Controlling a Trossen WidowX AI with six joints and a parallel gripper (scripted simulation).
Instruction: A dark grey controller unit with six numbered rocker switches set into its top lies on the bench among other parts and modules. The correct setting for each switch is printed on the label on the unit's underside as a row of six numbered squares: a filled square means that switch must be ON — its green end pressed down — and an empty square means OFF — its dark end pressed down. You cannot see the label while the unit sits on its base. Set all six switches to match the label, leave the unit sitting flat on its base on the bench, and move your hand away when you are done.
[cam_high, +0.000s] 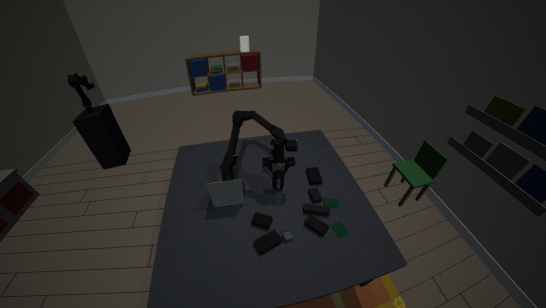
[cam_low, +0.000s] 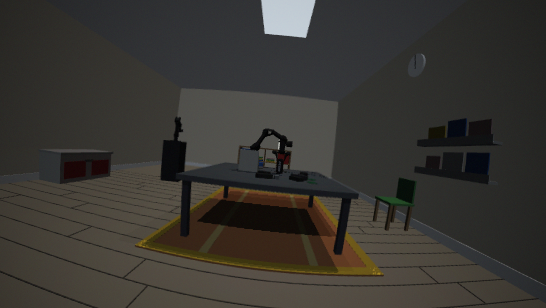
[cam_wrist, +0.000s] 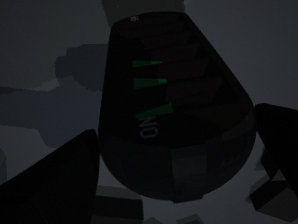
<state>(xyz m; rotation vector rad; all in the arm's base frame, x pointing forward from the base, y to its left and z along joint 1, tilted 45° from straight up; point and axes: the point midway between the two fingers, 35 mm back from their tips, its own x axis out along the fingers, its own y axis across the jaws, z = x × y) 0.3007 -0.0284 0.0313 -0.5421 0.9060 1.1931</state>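
My gripper (cam_wrist: 177, 127) (cam_high: 278, 181) (cam_low: 280, 167) points down over the middle of the bench (cam_high: 210, 270). It is shut on the dark grey controller unit (cam_wrist: 174, 156) (cam_high: 277, 186) and holds it on end, lifted off the bench top. In the wrist view the unit fills the space between my two fingers. Its top face is turned toward the camera, with green rocker ends (cam_wrist: 149, 83) and the word ON showing. The label on the underside is not visible. The unit's lower end and the other switch ends are too dark to read.
A light grey box (cam_high: 225, 194) stands left of the gripper by the arm's base. Several dark modules (cam_high: 261, 220) (cam_high: 268, 241) (cam_high: 314, 175) (cam_high: 316, 210), two green boards (cam_high: 330, 203) (cam_high: 340, 229) and a small pale cube (cam_high: 287, 236) lie on the bench in front and to the right.
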